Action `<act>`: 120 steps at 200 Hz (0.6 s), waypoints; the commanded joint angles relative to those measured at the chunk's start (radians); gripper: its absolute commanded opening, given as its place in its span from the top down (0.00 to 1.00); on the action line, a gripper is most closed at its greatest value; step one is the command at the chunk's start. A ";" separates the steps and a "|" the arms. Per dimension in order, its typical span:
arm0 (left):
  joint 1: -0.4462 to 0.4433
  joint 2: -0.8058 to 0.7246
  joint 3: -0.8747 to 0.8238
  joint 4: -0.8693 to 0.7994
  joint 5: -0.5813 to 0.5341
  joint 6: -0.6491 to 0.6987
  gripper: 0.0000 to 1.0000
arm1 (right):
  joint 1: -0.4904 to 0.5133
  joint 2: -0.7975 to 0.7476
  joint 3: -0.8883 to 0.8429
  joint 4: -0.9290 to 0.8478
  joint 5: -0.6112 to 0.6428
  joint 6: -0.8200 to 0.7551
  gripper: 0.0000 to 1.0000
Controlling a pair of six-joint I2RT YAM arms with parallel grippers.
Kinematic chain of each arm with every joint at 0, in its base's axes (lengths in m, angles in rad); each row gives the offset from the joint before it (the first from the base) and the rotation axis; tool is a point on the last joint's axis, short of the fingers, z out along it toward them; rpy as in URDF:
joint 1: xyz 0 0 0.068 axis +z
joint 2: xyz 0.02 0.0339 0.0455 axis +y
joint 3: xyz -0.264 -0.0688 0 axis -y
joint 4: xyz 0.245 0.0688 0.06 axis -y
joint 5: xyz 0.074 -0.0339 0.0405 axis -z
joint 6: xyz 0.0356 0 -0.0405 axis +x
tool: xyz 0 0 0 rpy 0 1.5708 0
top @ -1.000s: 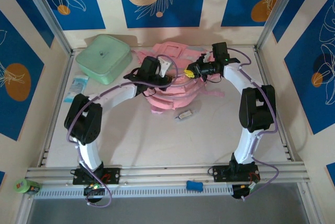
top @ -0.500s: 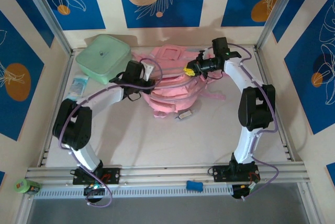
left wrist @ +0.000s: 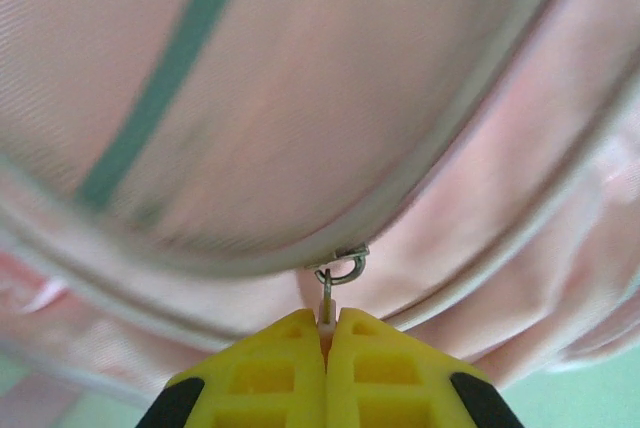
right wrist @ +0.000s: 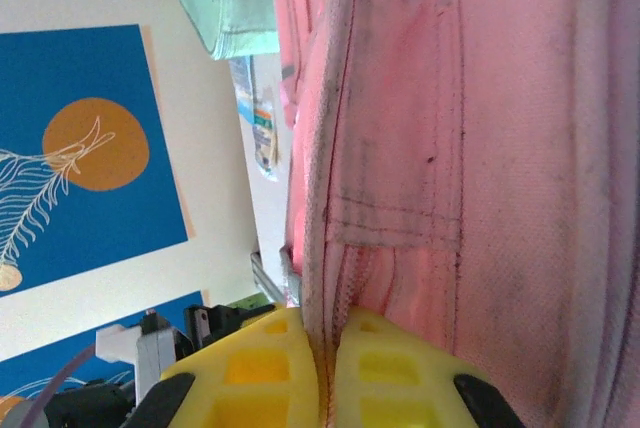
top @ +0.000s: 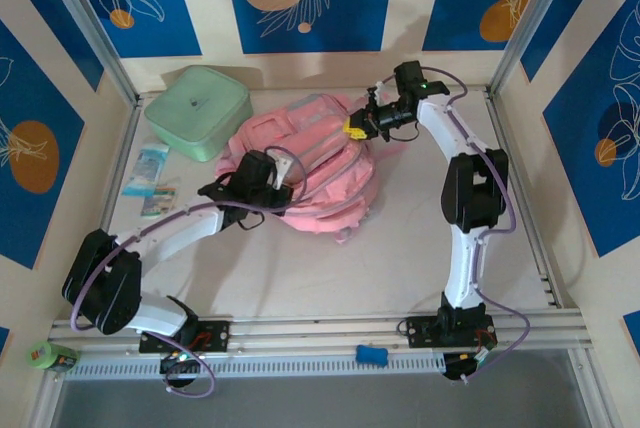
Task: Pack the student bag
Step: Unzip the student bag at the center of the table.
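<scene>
The left gripper (left wrist: 325, 326) sits at the bottom centre of the frame. Its two yellow fingers (left wrist: 265, 373) are pressed together, pinching the zip pull (left wrist: 325, 308). Directly above the fingertips, a small metal ring (left wrist: 342, 267) links the pull to a zip line that curves across the pink student bag (left wrist: 330, 118). A grey-green stripe (left wrist: 165, 83) runs diagonally at upper left. A pale green surface (left wrist: 585, 403) occupies the lower right corner.

A mint green zip case (top: 197, 111) sits in the table's (top: 420, 248) far left corner, with a blue-and-white packet (top: 147, 168) and a smaller packet (top: 160, 198) lying near it.
</scene>
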 commanded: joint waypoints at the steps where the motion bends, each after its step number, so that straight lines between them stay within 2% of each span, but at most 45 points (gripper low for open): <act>1: 0.092 -0.007 -0.039 -0.029 -0.030 -0.010 1.00 | -0.021 0.027 0.078 -0.008 -0.006 -0.084 1.00; 28: 0.172 0.002 -0.077 0.035 0.001 0.016 1.00 | -0.021 0.079 0.139 -0.061 0.003 -0.113 1.00; 64: 0.189 0.067 -0.023 0.033 -0.030 0.042 1.00 | 0.029 0.085 0.146 -0.067 0.022 -0.134 1.00; 94: 0.246 0.063 -0.025 0.064 -0.022 0.006 1.00 | -0.001 0.082 0.103 -0.039 0.014 -0.112 1.00; 120: 0.271 0.101 0.010 0.037 -0.039 0.017 1.00 | 0.040 0.090 0.147 -0.110 0.084 -0.174 1.00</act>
